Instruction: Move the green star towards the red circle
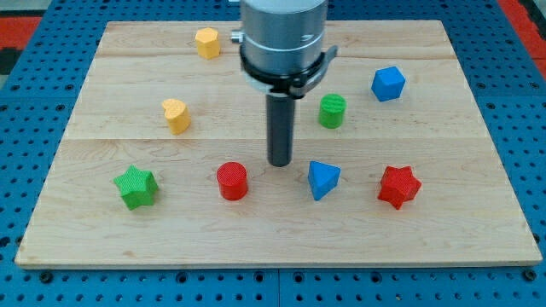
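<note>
tip: my tip (281, 163) sits on the board, bare rod, holding nothing, touching no block
tip vs blocks: between red circle (232, 181) on the view's left and blue triangle (323, 179) on the view's right, slightly above both, near each but apart
green star: green star (136, 187) lies near the board's lower left corner, well apart from my tip, red circle in between
gap: star and circle on about 1 row, clear wood between them, not touching
progress: looks not started, star not engaged, whole push left
next: judge tip must go round to the star's left side, then push toward the view's right
others: 2 yellow blocks (176, 115) (206, 42), green cylinder (333, 111), blue cube (387, 83), red star (398, 187), all off the path
board: wooden board (273, 243)
</note>
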`<state>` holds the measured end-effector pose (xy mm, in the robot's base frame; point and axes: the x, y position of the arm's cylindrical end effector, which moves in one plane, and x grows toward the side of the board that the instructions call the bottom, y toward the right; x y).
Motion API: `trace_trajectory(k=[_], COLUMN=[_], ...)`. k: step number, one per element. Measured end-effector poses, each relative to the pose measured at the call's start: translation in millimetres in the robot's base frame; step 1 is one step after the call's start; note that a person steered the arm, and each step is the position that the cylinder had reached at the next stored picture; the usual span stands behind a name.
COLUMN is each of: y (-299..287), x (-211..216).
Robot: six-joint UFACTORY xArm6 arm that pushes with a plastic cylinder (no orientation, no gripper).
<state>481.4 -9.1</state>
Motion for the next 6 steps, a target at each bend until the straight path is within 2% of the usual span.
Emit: trace_trajectory(k=[1, 2, 3, 4, 5, 6], y=[-43, -58, -158, -229, -252, -161], x=[-8, -33, -18, 8, 28, 31])
